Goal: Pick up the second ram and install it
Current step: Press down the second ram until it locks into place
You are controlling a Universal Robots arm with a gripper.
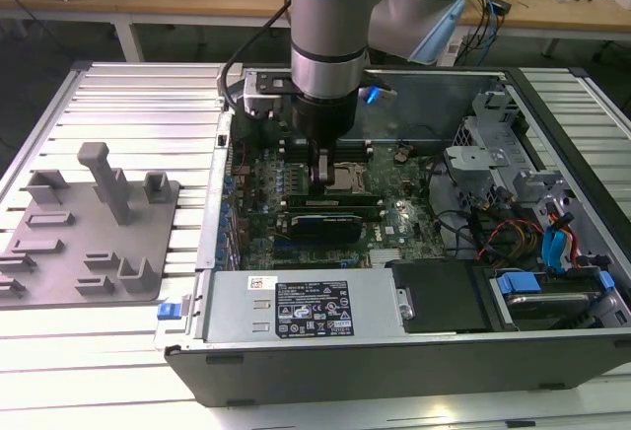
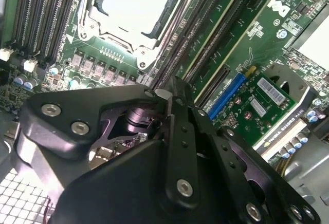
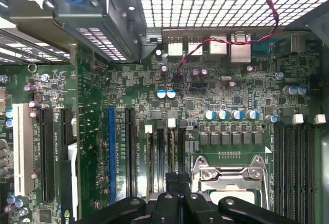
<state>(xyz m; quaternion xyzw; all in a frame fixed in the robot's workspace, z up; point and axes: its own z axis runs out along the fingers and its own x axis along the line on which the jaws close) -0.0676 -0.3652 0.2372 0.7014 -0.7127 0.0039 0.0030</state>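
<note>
The second ram (image 1: 340,193) lies as a thin green stick across the motherboard (image 1: 399,228) in the exterior view, just below the processor socket (image 1: 345,176), seated lengthwise among the memory slots. The gripper (image 1: 320,176) stands right over its end toward the exterior view's left, fingers drawn narrow together; they do not pinch the stick; whether they press on it cannot be told. In the second wrist view the black fingers (image 2: 177,131) meet beside the socket (image 2: 136,8). The grey slotted tray (image 1: 84,228) sits well apart.

Silver-grey arm (image 1: 330,26), pale-blue caps, black screw-studded pincer (image 2: 169,100).
</note>
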